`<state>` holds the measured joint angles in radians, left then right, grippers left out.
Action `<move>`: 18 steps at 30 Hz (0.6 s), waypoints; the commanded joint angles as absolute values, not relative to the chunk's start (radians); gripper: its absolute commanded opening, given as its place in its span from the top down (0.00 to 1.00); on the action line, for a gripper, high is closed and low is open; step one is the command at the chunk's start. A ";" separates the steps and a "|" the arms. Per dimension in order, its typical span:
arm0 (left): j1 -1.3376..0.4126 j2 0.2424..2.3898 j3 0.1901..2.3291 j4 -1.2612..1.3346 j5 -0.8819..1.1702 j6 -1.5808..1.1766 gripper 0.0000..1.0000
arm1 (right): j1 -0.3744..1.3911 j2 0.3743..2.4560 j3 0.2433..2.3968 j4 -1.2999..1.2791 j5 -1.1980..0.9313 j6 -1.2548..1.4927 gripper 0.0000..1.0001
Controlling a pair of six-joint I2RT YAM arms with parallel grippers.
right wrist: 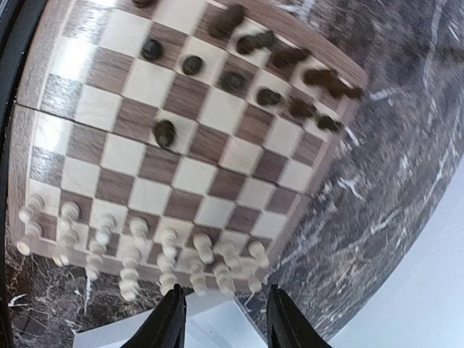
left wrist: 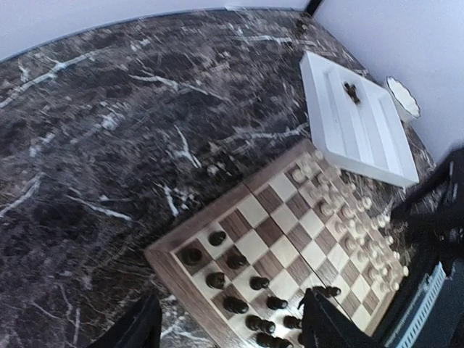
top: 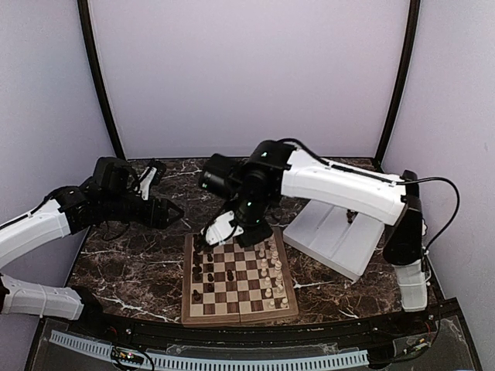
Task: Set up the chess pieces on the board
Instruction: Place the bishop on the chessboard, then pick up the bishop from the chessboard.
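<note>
Chess pieces (right wrist: 192, 65), tiny and near-black, are gathered along one side of the board (top: 236, 317), mostly in two loose rows, with one standing further in toward the middle squares. The board lies flat on the dark marble worktop (top: 131, 263), just in front of the arms' bases. The right arm (top: 340, 185) rises from its base at the right, bends over the white tray (top: 325, 247) and reaches left, so that its wrist hangs above the far edge of the board. The right claw (right wrist: 221, 319) points down with its fingers parted and nothing between them. The left arm (top: 46, 224) comes in low from the left and stops short of the board, its wrist over bare marble. The left claw (left wrist: 228, 322) is spread wide and grips nothing. The board is wooden with brown and pale tan checks, a brown frame and a seam across the middle. As near as the blur lets me count, there are thirteen dark figures on it and sixteen cream pieces (right wrist: 138, 232), the cream ones in two rows along the opposite side. Three more dark pieces lie inside the tray, which sits on the worktop just beside the board's cream side. That makes one board, one tray and two arms.
</note>
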<state>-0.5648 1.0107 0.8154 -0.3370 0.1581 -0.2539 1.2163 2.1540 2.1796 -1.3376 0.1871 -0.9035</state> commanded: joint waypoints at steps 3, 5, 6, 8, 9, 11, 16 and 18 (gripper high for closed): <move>-0.641 1.125 0.927 -0.482 0.380 -0.119 0.35 | 0.839 2.067 2.245 -1.403 0.017 -0.884 0.61; -0.704 1.184 0.978 -0.535 0.334 -0.088 0.36 | 0.719 2.067 2.289 -1.418 -0.095 -0.878 0.61; -0.742 1.225 1.013 -0.551 0.324 -0.072 0.36 | 0.667 2.064 2.305 -1.418 -0.142 -0.871 0.61; -0.787 1.289 1.054 -0.587 0.314 -0.057 0.38 | 0.584 2.052 2.317 -1.420 -0.212 -0.859 0.60; -0.802 1.327 1.066 -0.602 0.314 -0.048 0.38 | 0.549 2.044 2.316 -1.419 -0.251 -0.856 0.60; -0.837 1.383 1.097 -0.619 0.308 -0.039 0.39 | 0.486 2.027 2.304 -1.418 -0.315 -0.856 0.59; -0.892 1.492 1.170 -0.662 0.269 -0.018 0.40 | 0.372 1.979 2.208 -1.409 -0.425 -0.848 0.54; -0.907 1.538 1.195 -0.679 0.265 -0.009 0.40 | 0.348 1.930 2.088 -1.358 -0.457 -0.833 0.53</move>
